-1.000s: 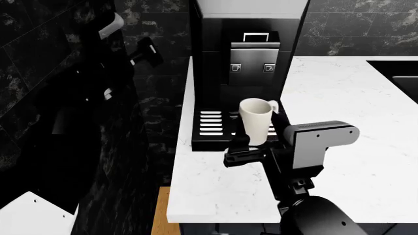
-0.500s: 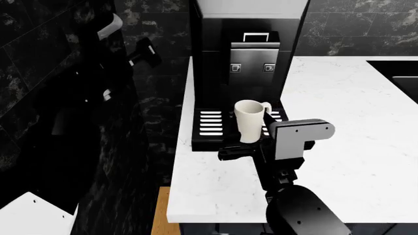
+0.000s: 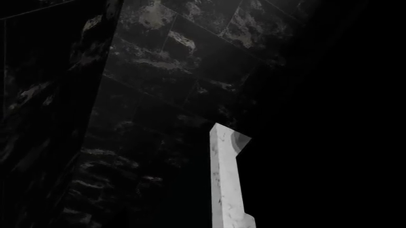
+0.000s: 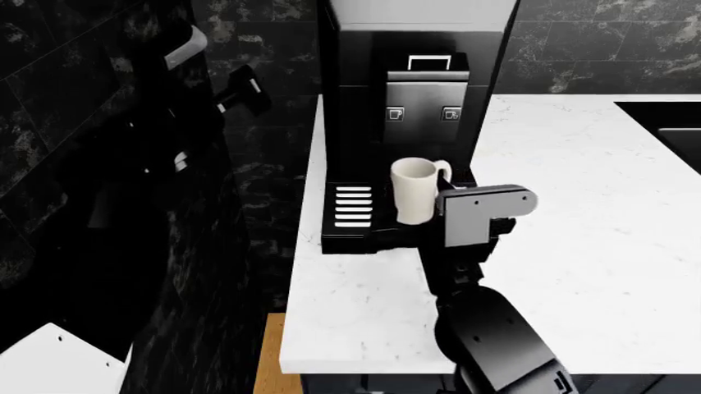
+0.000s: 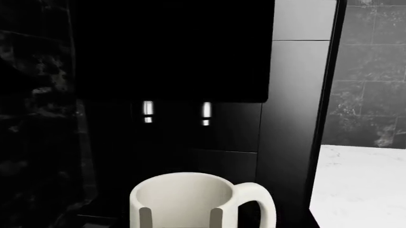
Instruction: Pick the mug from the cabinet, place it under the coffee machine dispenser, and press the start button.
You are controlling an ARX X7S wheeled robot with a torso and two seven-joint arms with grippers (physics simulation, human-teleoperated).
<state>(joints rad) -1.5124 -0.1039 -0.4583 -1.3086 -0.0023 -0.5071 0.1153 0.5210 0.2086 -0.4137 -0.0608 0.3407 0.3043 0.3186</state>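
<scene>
Over the last second the right gripper (image 4: 422, 223), its fingers seemingly closed around the small cream-white cylindrical mug (image 4: 415, 191), carried it onto the slotted black drip tray (image 4: 353, 205), nearly under the dark grey dispenser block (image 4: 425, 92)

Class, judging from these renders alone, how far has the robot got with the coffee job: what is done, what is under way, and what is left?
Done: the mug is out of the cabinet and over the drip tray. Under way: the right pincer grips the mug, and the dispenser with its spouts sits above and beyond it, so it seems not yet set down and released. Left: letting go and pressing the start button; which button is unclear.
</scene>
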